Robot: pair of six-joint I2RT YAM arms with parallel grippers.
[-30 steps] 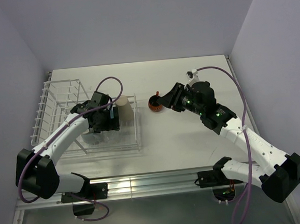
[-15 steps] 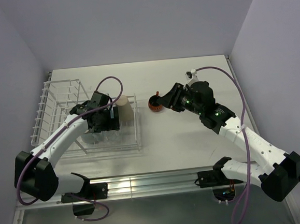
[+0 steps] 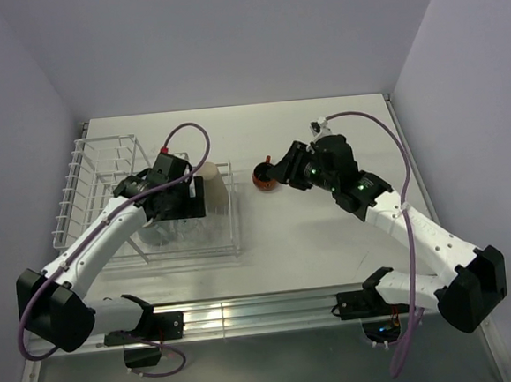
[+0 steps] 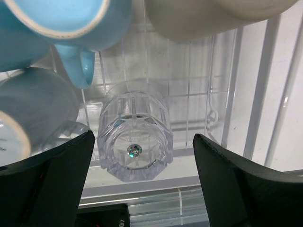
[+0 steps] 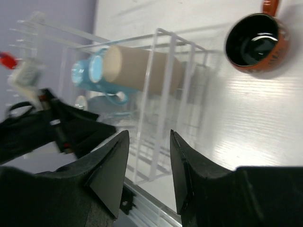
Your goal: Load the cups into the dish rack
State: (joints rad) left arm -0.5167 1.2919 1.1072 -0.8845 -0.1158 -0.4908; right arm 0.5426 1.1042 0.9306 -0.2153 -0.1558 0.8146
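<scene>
White left arm (image 3: pixel 100 236) bends over the dish rack (image 3: pixel 77 170), left fingers (image 4: pixel 47 184) spread; right fingers (image 5: pixel 109 170) parted near red cup (image 5: pixel 255 42).

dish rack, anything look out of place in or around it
A clear glass sits in the dish rack among the blue mugs. The red-orange mug stands on the table outside the rack. Nothing looks spilled or broken.

You have the dish rack (image 3: pixel 78 169) on the left half of the table (image 3: pixel 330 238). Inside its right end one cup (image 3: pixel 210 179) stands upside down, with three more cups (image 4: pixel 61 19) and a glass (image 4: pixel 135 151) beside it. A small cup (image 3: pixel 262 179) stands on the table right of the rack, apart from it.
</scene>
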